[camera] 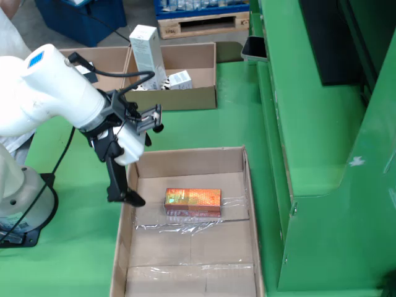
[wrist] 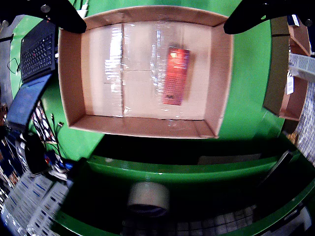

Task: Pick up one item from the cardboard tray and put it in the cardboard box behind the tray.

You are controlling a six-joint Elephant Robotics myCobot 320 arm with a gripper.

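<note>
Large open box (camera: 247, 204): plain brown corrugated cardboard, matt, its floor seams covered with glossy clear tape.
Orange-red rectangular carton (camera: 192, 202): printed card, shiny and reflective on its top face.
Green table surface (camera: 185, 130): smooth painted finish with a slight sheen.
Arm's white shell (camera: 55, 93): smooth glossy plastic.
Black gripper (wrist: 152, 14): matt black fingers.
Beige tape roll (wrist: 148, 198): smooth, dull.

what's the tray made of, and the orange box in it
Tray: looks like plain brown corrugated cardboard, matte, with glossy clear tape or film across its floor. Orange box: probably printed carton with a shiny coating, since it catches the light.
</note>
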